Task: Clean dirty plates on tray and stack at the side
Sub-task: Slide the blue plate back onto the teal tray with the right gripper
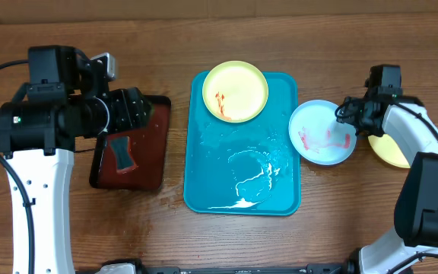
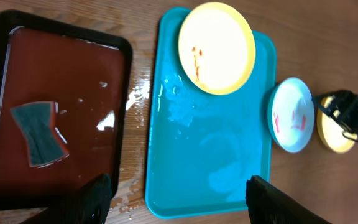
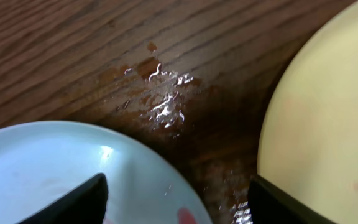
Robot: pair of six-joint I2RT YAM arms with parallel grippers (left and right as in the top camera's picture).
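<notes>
Your right gripper [image 1: 344,114] stands wide and empty, seemingly over the blue plate [image 1: 318,144] near the table's [image 1: 318,30] right edge.

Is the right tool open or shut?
Open. On the right tool, the fingers stand far apart over the blue plate, gripping nothing.

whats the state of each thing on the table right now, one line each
turquoise tray, wet, one plate on it
yellow plate, on the turquoise tray, red smear
blue plate, on the table off the tray, red smears
second yellow plate, on the table, partly hidden
red-brown tray, wet, holds the sponge
sponge, lying flat
left claw, open, empty
right claw, open, empty
</notes>
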